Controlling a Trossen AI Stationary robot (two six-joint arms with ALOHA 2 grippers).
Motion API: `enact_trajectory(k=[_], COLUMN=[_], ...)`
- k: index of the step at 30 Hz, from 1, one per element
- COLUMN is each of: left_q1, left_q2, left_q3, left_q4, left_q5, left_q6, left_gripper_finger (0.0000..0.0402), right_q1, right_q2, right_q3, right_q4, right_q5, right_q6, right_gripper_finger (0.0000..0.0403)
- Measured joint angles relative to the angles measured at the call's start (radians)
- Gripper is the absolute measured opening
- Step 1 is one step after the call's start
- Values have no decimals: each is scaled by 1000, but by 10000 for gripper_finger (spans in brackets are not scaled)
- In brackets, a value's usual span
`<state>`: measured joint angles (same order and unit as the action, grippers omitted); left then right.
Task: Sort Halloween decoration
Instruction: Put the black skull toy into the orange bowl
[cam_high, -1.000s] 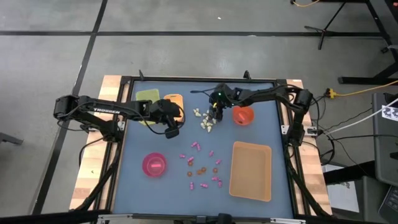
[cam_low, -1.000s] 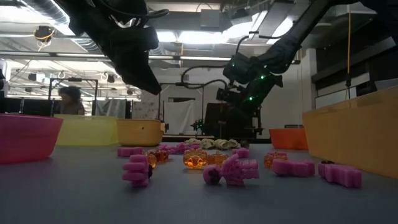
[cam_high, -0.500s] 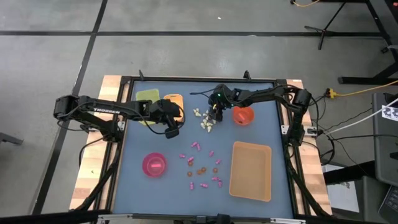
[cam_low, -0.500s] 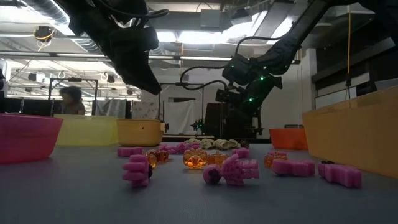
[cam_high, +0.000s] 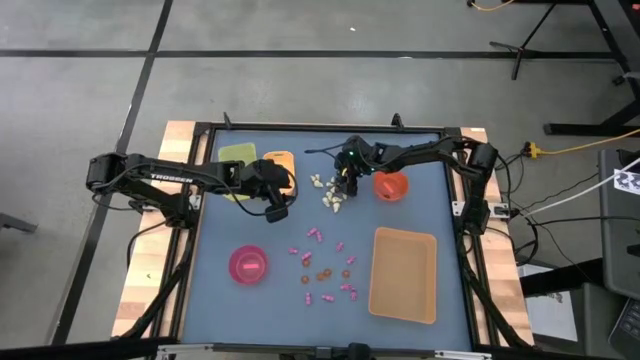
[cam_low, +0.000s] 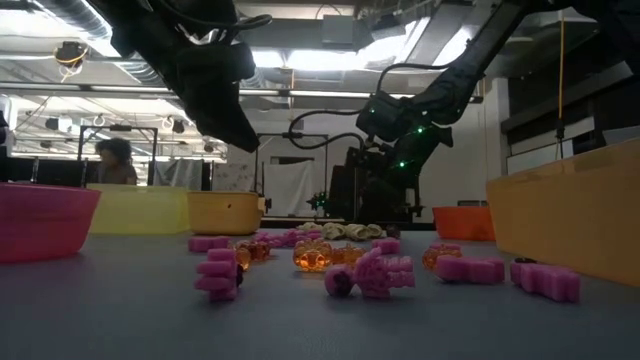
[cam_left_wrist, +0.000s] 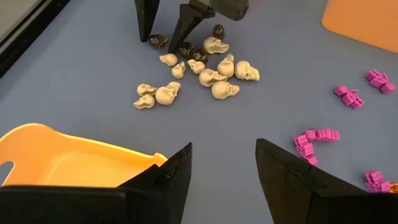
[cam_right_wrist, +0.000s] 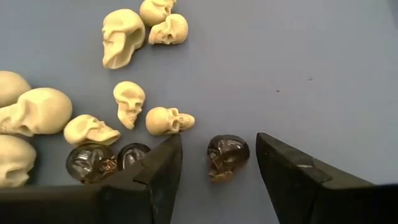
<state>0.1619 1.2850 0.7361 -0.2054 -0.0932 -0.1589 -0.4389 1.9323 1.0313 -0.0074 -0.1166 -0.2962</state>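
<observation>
Cream-white skulls (cam_high: 327, 192) lie in a loose pile on the blue table, with a few dark grey skulls (cam_right_wrist: 102, 162) at its edge. My right gripper (cam_right_wrist: 219, 140) is open and slants down at the pile. Its fingers stand on either side of one dark skull (cam_right_wrist: 227, 157), which rests on the table untouched. My left gripper (cam_left_wrist: 224, 146) hangs open above the table beside the orange tray (cam_left_wrist: 74, 155) and holds nothing. Pink trinkets (cam_high: 318, 240) and orange-brown ones (cam_high: 322, 273) lie scattered nearer the front.
An orange-red bowl (cam_high: 391, 185) stands just right of my right gripper. The green tray (cam_high: 237, 156) is at the far left, next to the orange tray. A pink bowl (cam_high: 248, 265) stands near left and a tan tray (cam_high: 404, 274) near right.
</observation>
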Motion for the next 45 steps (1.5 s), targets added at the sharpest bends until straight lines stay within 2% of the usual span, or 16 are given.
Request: enact_trajectory(k=[7,11,15,22,28,38,45], left_q1=[0,0,0,0,0,0,0], left_q2=[0,0,0,0,0,0,0], left_q3=[0,0,0,0,0,0,0], left_q4=[0,0,0,0,0,1,4], left_q5=[-2,-2,-2,-2,-2,-2,-2], left_q6=[0,0,0,0,2,3,3], left_gripper_finger=[160,160,160,160,160,160,160], right_q1=[1,1,1,1,-2,0,0], right_q2=[1,1,1,1,3,3,2], right_q3=[0,0,0,19,126,365,497], right_q4=[0,1,1,-34,-216,-670,-906], right_q5=[-7,-6,0,3,18,8,2], right_q6=[0,0,0,0,-1,-1,-1], right_gripper_finger=[118,88,80,100,102,103,103])
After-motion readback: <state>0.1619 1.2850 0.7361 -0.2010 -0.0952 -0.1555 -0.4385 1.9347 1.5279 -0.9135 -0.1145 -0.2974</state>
